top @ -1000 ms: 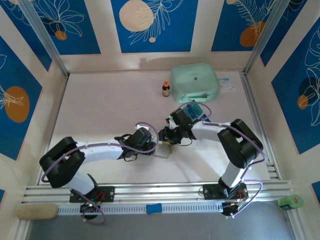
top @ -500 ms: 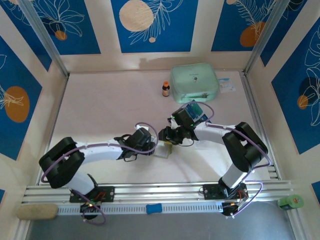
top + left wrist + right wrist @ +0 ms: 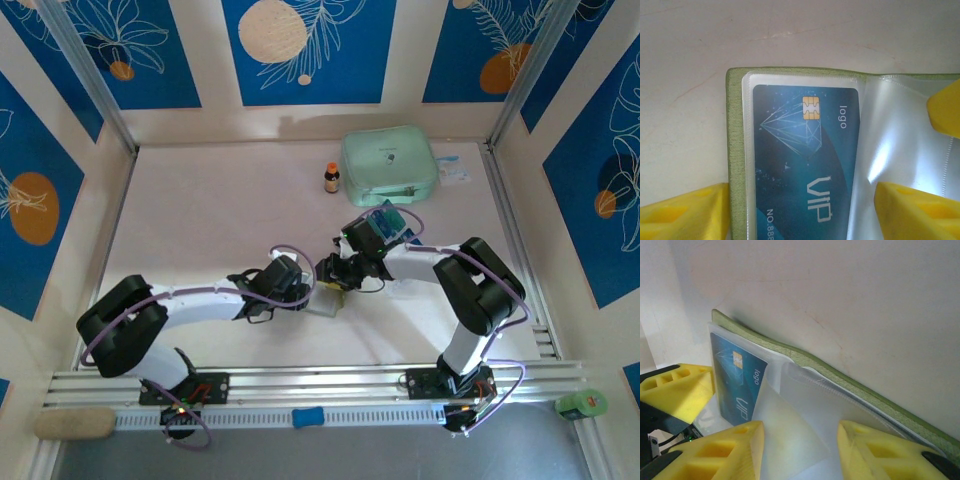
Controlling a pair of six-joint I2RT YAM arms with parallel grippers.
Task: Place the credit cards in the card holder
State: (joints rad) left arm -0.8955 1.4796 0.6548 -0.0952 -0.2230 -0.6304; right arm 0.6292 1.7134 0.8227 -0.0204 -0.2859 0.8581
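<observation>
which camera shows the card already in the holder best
The left wrist view: the credit card faces the lens flat inside the card holder, chip and VIP lettering readable. The right wrist view catches it at a steep slant. In the top view it is too small to make out.

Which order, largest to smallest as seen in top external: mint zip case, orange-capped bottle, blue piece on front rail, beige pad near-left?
1. mint zip case
2. beige pad
3. orange-capped bottle and blue piece: look about alike, and nearness to the camera may differ, so not ranked.
</observation>
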